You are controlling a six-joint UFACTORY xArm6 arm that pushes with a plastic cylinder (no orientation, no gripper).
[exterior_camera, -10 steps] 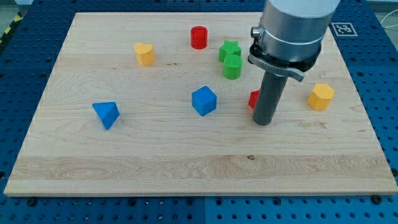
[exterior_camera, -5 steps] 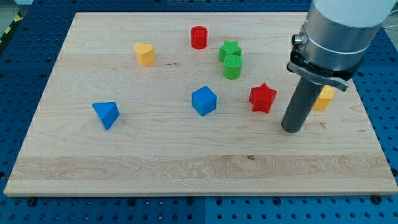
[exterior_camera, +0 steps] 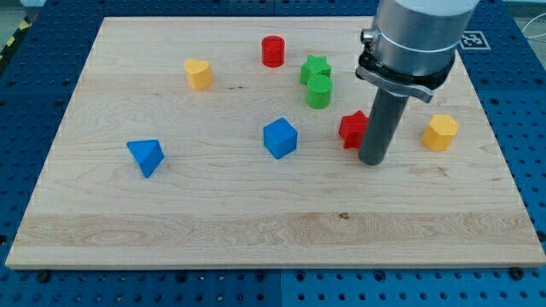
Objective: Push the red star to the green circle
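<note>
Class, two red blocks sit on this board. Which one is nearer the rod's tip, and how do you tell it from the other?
The red star, right beside my tip on its left. The other red block, a cylinder, stands far off near the view's top.

we have one camera, set in front of the wooden board [exterior_camera: 256, 213] and raised, looking down at a slant toward its far edge. it sits near enough that the board fills the frame, blue table [exterior_camera: 529, 170] showing around it.
</note>
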